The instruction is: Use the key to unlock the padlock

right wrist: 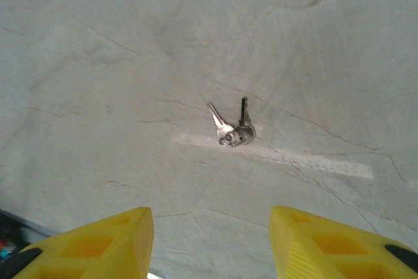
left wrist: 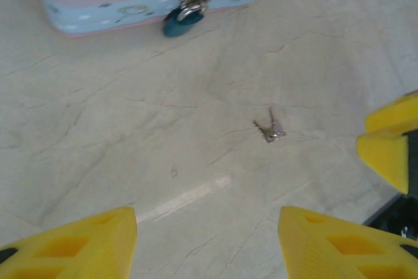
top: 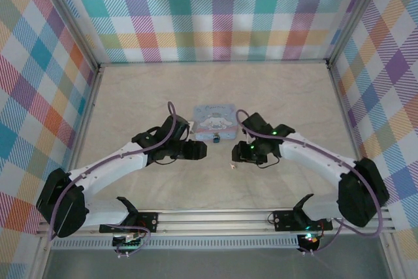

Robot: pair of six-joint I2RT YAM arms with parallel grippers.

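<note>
From above, the pale blue rectangular tin [top: 212, 121] sits on the tabletop [top: 130, 96], its small teal padlock [top: 215, 139] facing the arms. The left jaws and right jaws flank the spot in front, likely to share lock and key.

Left wrist: left jaws wide, empty. The padlock hangs from the tin's hasp, with the pair of tiny silver keys on a ring [left wrist: 270, 129] lying flat nearer.

Right wrist: right jaws wide, empty. The keys lie just ahead, unobstructed but flat, so probably awkward to pinch.
</note>
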